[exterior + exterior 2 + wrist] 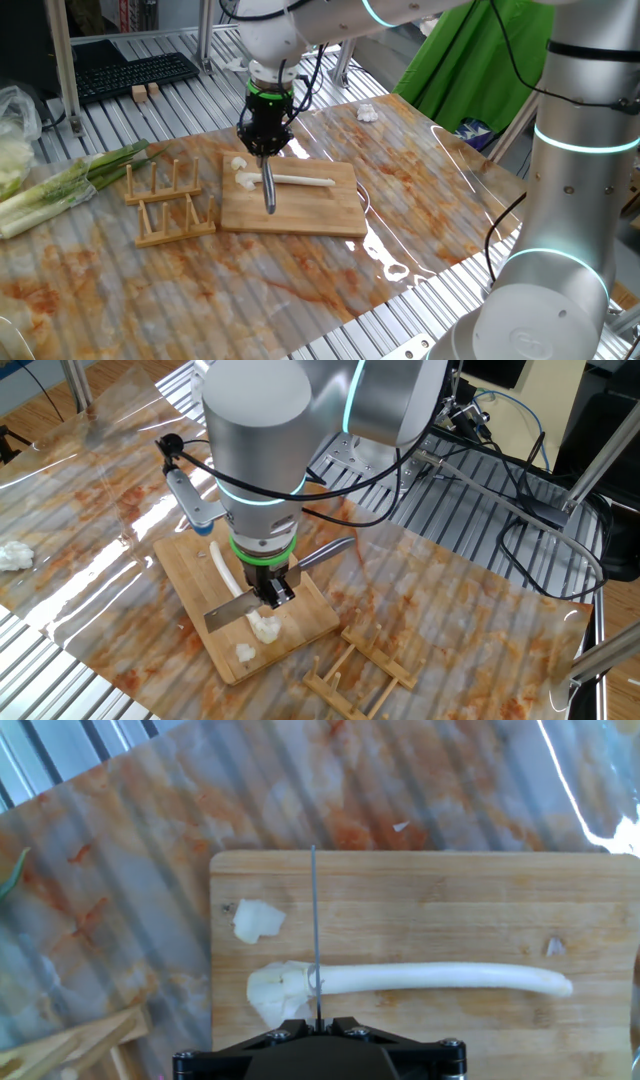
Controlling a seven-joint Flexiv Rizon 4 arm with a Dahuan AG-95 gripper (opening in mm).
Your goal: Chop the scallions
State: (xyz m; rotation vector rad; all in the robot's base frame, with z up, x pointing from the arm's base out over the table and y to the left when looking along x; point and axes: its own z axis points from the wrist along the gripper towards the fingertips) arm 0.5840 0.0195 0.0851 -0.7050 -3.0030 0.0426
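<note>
leeks [60, 182]: a bunch of thick green and white stalks at the far left of the table in one fixed view, lying flat.
rack [165, 203]: a small wooden rack with upright pegs, just left of the board, between the leeks and the board.
cut bit [257, 921]: a small white chunk on the board near its left edge, apart from the long stalk.
gripper [266, 152]: black, pointing down over the left part of the board. it is closed on the knife blade, near the handle.
knife [269, 187]: thin and grey, held with the blade down. in the hand view the blade is a thin line [315, 935] standing across the thick end of the scallion, above it.
scallion [420, 980]: a long pale white stalk lying flat on the board. the thick ragged end is at the left, under the blade. the thin end points right and stops before the board's right edge.
board [330, 210]: wood, lying flat in the middle of the table.
table [200, 280]: covered with a shiny sheet with orange and brown marks.
wad [367, 113]: a small white crumpled lump, far back on the table, well apart from the board.
</note>
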